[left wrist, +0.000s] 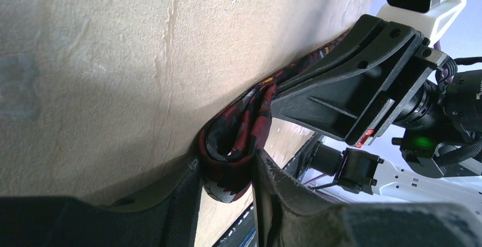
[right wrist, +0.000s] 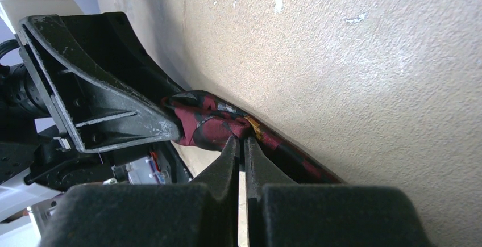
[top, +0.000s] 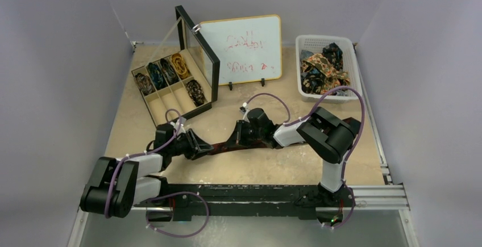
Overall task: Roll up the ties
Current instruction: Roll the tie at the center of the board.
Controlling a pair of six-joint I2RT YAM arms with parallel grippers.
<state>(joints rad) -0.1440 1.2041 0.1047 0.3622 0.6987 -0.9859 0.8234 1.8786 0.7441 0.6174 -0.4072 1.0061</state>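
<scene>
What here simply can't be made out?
- Top view: whiteboard writing, too small and blurred.
- Top view: maroon tie, mostly under the left gripper and right gripper.
- Top view: how many ties fill the basket, tangled heap.
- Right wrist view: whether the right gripper pinches the tie; contact hidden.

Two grippers, the left gripper (left wrist: 227, 170) and the right gripper (right wrist: 240, 145), share one maroon tie (right wrist: 204, 125) on the single worktop (top: 256, 167); beyond the left gripper stands one divided box (top: 170, 102) with one raised lid (top: 199, 54), holding five rolled ties (top: 169, 68), four in the row farther from that gripper and one in the nearer row; beyond the right gripper, one whiteboard (top: 244, 48) carrying two lines of red writing; farther to that gripper's right, one white basket (top: 327, 95), its loose ties (top: 321, 68) heaped too tightly to count.
</scene>
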